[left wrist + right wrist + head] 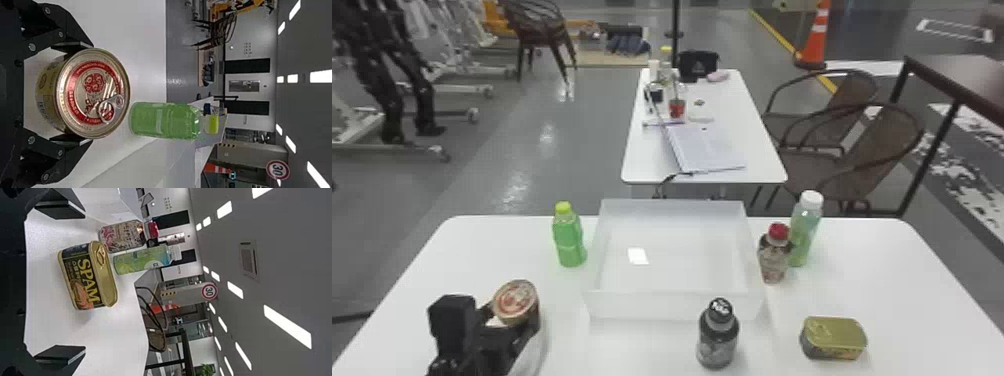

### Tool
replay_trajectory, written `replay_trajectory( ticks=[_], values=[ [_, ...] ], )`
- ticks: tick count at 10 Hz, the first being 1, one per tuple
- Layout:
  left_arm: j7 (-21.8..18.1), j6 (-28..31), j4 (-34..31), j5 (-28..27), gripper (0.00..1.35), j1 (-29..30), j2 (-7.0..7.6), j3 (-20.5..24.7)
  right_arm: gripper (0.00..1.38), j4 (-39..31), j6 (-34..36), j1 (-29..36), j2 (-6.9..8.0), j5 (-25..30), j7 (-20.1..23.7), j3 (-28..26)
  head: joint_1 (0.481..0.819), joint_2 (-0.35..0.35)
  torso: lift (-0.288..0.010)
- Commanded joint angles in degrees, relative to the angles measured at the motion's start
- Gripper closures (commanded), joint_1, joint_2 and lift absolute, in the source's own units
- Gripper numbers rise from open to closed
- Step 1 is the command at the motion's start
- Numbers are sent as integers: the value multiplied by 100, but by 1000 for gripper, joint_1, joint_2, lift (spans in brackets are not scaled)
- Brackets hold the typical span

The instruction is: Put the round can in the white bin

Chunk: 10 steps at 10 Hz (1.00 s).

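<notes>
The round can (516, 301) with a red and gold lid is at the front left of the table in the head view, left of the white bin (672, 305). My left gripper (504, 325) is around it there. In the left wrist view the left gripper (72, 94) has its fingers pressed on both sides of the round can (94, 94), whose ring-pull lid faces outward. The right gripper (60, 282) in the right wrist view stands open with nothing between its fingers.
A green bottle (569, 237) stands left of the bin. In front is a dark bottle (718, 335). To the right stand a red-capped bottle (775, 255), a white-capped bottle (806, 230) and a rectangular can (833, 338).
</notes>
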Motion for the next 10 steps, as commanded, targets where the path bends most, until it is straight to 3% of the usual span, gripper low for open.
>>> replay_trajectory(
  ticks=[1, 2, 4, 5, 7, 8, 9, 10],
  values=[
    [0, 96, -331, 293, 713, -49, -17, -188, 90, 8, 0, 0, 0, 0, 0, 0, 549, 0, -100],
    [-18, 122, -384, 583, 713, -198, 51, -390, 90, 8, 0, 0, 0, 0, 0, 0, 549, 0, -100],
    [-141, 263, -375, 1128, 713, -602, 420, -882, 88, 35, 0, -61, 0, -9, 0, 44, 549, 0, -100],
    [-149, 342, -366, 1312, 713, -743, 508, -1058, 88, 44, 0, -70, 0, -9, 0, 62, 549, 0, -100],
    [-554, 395, -15, 1462, 713, -1077, 429, -1234, 87, 61, 0, -88, 0, -9, 0, 70, 549, 0, -100],
    [-1204, 536, 416, 1532, 713, -1376, 350, -1269, 87, 70, 0, -114, 0, -17, 0, 88, 549, 0, -100],
    [-1828, 597, 776, 1260, 713, -1666, 323, -1304, 85, 88, 0, -132, 0, -17, 0, 97, 549, 0, -100],
    [-1890, 597, 899, 1216, 702, -1754, 341, -1410, 85, 88, 0, -141, 0, -17, 0, 106, 549, 0, -100]
  ],
)
